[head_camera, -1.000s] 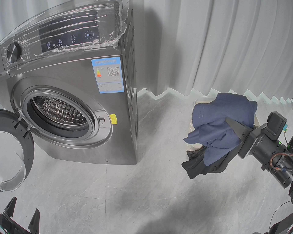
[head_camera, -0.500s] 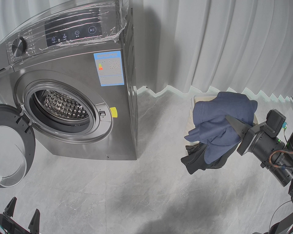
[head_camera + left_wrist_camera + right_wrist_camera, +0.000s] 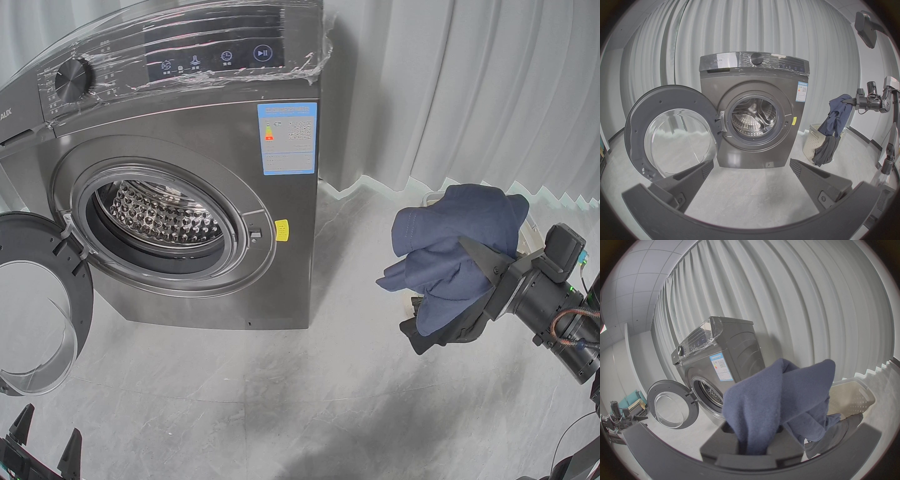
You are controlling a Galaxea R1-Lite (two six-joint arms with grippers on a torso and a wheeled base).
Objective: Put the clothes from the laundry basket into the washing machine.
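Head view: the washing machine (image 3: 187, 187) stands well to the left of the right gripper (image 3: 475, 256), its door (image 3: 31, 306) swung open. The laundry basket (image 3: 814, 142) sits below that gripper, which is clamped on a blue garment (image 3: 456, 244). A dark garment (image 3: 437, 331) hangs beneath. The left gripper (image 3: 51, 420) is spread apart.

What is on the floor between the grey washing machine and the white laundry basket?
Only bare pale grey floor tiles lie between the grey washing machine and the white perforated laundry basket, as the head view shows.
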